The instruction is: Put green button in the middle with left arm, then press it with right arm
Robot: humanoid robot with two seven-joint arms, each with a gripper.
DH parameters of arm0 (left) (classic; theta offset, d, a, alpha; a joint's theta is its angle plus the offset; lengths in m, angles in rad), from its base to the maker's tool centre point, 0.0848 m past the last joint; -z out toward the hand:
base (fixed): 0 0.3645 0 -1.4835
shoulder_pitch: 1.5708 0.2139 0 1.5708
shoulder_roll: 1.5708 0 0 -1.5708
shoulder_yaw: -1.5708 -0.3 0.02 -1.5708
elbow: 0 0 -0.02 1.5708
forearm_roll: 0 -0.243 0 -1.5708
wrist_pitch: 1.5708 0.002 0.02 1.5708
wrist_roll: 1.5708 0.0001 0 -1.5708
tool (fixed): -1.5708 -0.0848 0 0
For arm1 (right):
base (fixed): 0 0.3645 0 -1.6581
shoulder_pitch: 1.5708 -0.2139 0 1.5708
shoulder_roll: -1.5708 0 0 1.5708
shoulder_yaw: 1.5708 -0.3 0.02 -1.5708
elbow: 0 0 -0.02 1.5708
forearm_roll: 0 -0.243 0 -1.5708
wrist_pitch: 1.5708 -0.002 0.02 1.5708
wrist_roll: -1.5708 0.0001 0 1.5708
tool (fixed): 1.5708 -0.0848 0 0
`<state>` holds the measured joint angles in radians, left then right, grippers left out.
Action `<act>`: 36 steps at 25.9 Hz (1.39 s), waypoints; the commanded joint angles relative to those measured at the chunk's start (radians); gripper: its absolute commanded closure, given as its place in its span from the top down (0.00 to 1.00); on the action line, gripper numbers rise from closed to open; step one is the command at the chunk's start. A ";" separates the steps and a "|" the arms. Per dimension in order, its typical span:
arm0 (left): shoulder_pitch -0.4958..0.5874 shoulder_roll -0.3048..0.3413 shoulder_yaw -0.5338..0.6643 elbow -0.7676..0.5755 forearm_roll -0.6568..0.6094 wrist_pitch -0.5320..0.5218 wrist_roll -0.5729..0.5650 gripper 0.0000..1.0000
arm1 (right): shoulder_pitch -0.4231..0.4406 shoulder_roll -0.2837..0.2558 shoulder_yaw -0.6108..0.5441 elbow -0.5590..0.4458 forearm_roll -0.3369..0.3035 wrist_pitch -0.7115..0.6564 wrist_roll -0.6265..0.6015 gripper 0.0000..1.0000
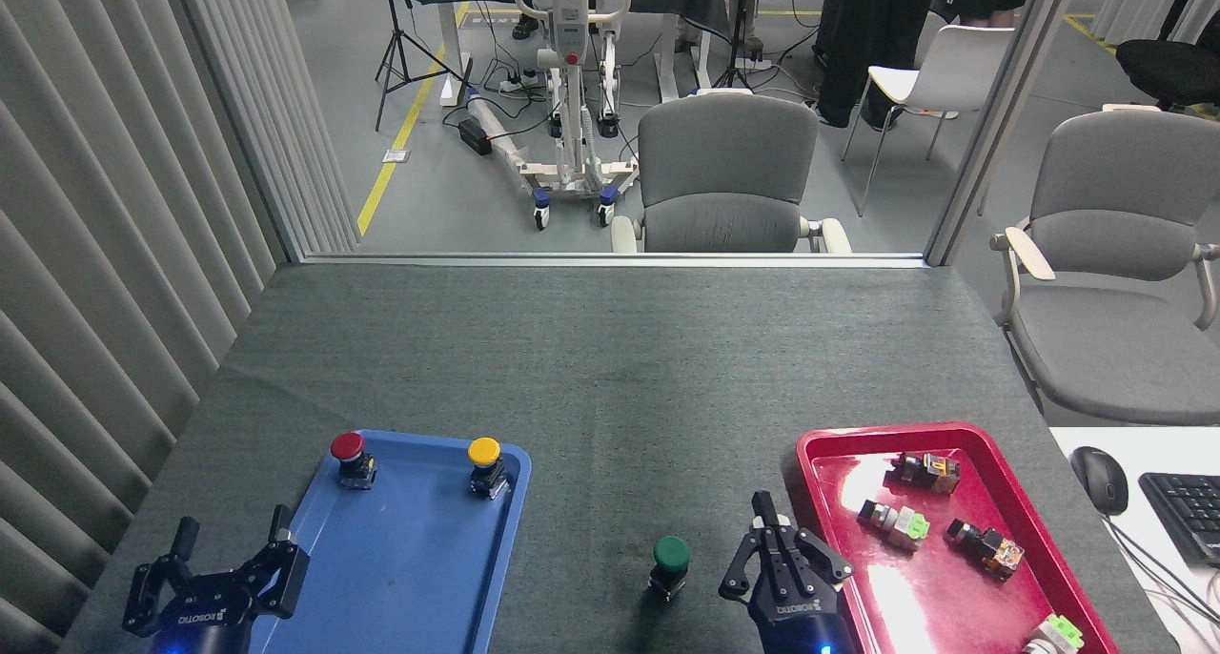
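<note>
- On the bare counter (610,368) between blue tray (400,578) and red tray (810,444), the green button (670,564) stands upright.
- Right gripper (777,549), fingers drawn together on nothing, sits beside it; an off-centre press could topple it.
- Left gripper (224,568), fingers spread and empty, hangs over the blue tray's edge; dropping could snag the rim.

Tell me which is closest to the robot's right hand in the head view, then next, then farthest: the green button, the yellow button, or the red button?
From the right hand:
1. Green button, just to its left on the bare grey table cover.
2. Yellow button, at the far right corner of the blue tray.
3. Red button, at the tray's far left corner.
</note>
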<state>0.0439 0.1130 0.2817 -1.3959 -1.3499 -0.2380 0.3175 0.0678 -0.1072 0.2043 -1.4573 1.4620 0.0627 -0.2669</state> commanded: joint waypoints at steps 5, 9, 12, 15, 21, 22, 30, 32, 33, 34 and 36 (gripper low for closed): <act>0.014 0.002 -0.001 -0.011 -0.002 -0.029 0.003 1.00 | 0.050 -0.003 -0.101 -0.020 -0.002 0.032 0.002 0.99; 0.022 0.007 -0.001 -0.017 -0.002 -0.032 0.002 1.00 | 0.081 -0.006 -0.118 -0.041 -0.002 0.034 0.000 0.99; 0.022 0.007 -0.001 -0.017 -0.002 -0.034 0.002 1.00 | 0.096 -0.012 -0.120 -0.057 -0.002 0.034 -0.002 0.99; 0.024 0.007 0.000 -0.017 0.000 -0.034 0.000 1.00 | 0.104 -0.025 -0.121 -0.060 -0.002 0.034 -0.002 0.99; 0.057 0.008 0.007 -0.008 0.000 -0.027 0.000 1.00 | 0.109 -0.028 -0.121 -0.061 -0.003 0.037 -0.002 0.99; 0.057 0.008 0.007 -0.008 0.000 -0.026 0.000 1.00 | 0.109 -0.028 -0.121 -0.063 -0.003 0.034 -0.002 0.99; 0.056 0.007 0.007 -0.014 0.003 -0.026 0.000 1.00 | 0.110 -0.022 -0.120 -0.063 -0.003 0.020 0.000 0.99; 0.056 0.007 0.008 -0.012 0.003 -0.026 0.000 1.00 | 0.109 -0.025 -0.120 -0.063 -0.003 0.009 0.003 0.99; 0.056 0.007 0.007 -0.012 0.003 -0.026 0.000 1.00 | 0.109 -0.026 -0.120 -0.063 -0.003 0.006 0.003 0.99; 0.056 0.007 0.008 -0.012 0.003 -0.026 0.000 1.00 | 0.109 -0.026 -0.120 -0.063 -0.003 0.006 0.003 0.99; 0.056 0.005 0.008 -0.014 0.003 -0.026 0.000 1.00 | 0.109 -0.026 -0.120 -0.063 -0.003 0.006 0.003 0.99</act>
<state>0.1001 0.1193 0.2889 -1.4089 -1.3470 -0.2638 0.3174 0.1767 -0.1328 0.0842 -1.5202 1.4588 0.0730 -0.2701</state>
